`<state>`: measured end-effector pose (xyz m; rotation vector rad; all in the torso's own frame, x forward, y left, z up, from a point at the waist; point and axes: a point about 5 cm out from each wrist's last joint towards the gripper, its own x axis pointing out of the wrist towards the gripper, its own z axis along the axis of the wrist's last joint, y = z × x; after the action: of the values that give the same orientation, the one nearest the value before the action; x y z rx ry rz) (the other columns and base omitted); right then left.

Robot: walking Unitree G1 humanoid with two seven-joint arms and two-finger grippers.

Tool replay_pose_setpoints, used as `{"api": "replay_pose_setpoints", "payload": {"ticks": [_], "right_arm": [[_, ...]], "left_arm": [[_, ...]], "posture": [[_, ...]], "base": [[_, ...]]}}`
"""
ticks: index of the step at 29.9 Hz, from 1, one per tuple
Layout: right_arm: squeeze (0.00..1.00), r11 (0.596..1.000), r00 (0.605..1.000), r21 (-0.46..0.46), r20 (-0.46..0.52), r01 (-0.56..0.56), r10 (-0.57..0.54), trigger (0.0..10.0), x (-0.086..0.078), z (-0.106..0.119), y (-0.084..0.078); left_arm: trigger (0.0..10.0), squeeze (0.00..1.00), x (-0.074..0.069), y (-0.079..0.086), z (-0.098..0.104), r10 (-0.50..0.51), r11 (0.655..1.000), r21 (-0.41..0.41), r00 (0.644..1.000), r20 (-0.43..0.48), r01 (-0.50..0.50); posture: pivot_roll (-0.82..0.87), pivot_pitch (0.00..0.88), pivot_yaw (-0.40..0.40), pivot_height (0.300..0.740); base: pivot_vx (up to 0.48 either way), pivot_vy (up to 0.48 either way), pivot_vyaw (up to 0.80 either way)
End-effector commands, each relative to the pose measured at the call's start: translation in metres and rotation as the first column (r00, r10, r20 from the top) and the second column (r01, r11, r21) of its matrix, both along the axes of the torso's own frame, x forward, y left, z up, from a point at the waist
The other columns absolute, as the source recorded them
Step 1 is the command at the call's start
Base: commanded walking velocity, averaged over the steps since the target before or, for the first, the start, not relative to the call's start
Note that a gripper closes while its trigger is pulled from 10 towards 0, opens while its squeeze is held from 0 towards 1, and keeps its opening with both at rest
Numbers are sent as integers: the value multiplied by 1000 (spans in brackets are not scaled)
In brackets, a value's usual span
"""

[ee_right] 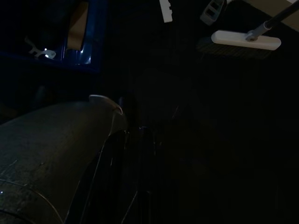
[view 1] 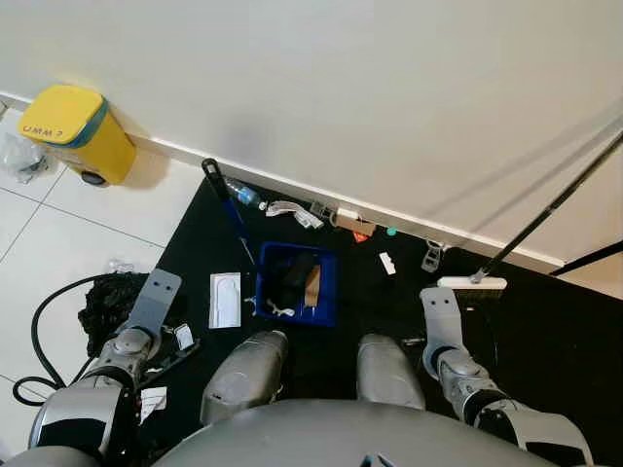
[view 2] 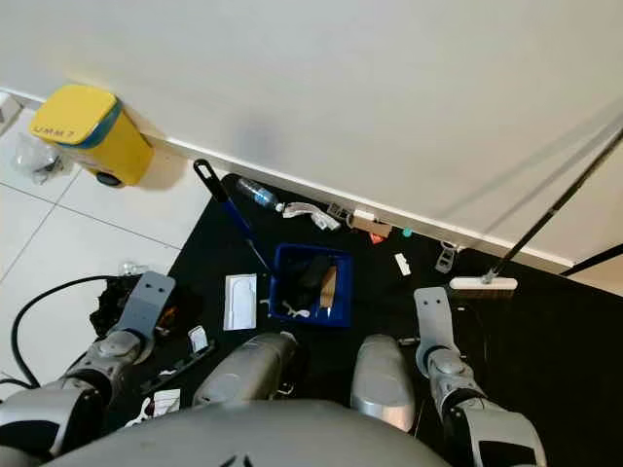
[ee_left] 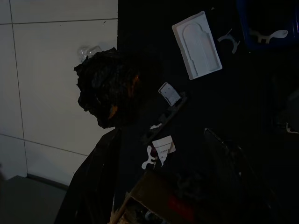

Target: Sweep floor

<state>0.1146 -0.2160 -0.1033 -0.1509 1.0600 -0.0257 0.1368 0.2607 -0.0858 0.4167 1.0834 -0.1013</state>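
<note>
**Robot stands on a black mat with trash all around**

One black mat [view 1: 545,331] lies on the floor by the white wall [view 1: 341,88]. The robot stands on it, and its two silver legs show near the bottom of the head views.

One broom [view 1: 472,283] stands on the right. Its white head rests on the mat, and its long dark stick leans up to the far right against the wall. It is just past the right arm, and nothing holds it.

One blue dustpan [view 1: 292,284] sits in the middle, just ahead of the legs. It has dark and brown scraps inside. Its blue handle points far and to the left.

One yellow bin [view 1: 80,131] stands far left on the white tiles. One clear bottle [view 1: 241,193] lies by the wall, near more small bits of trash. One flat white tray [view 1: 225,299] lies left of the dustpan. One crumpled black bag [view 1: 109,302] sits at the left edge of the mat, beside a black cable [view 1: 44,321].

The left gripper [view 1: 156,297] hangs low on the left, over the bag. The right gripper [view 1: 440,306] hangs low on the right, near the broom head. I cannot tell if their fingers are open or closed.
</note>
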Motion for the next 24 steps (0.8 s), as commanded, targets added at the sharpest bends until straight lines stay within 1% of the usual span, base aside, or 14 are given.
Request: {"api": "replay_pose_setpoints", "payload": {"ticks": [1,17,24], "right_arm": [[0,1000,1000,1,-16,14,-14,10000,-4,-1,-1],[0,1000,1000,3,0,7,-7,10000,-1,-1,1],[0,1000,1000,2,13,6,-6,10000,2,1,-1]], "left_arm": [[10000,0,-2,-1,-1,9,1000,-1,1000,-1,-9],[10000,0,-2,-2,-1,8,1000,-3,1000,-2,-8],[10000,0,-2,-2,-1,7,1000,-4,1000,-3,-7]], "posture": [[70,0,10,740],[66,0,9,740],[65,0,8,740]], "base": [[0,0,0],[0,0,0],[0,0,0]]}}
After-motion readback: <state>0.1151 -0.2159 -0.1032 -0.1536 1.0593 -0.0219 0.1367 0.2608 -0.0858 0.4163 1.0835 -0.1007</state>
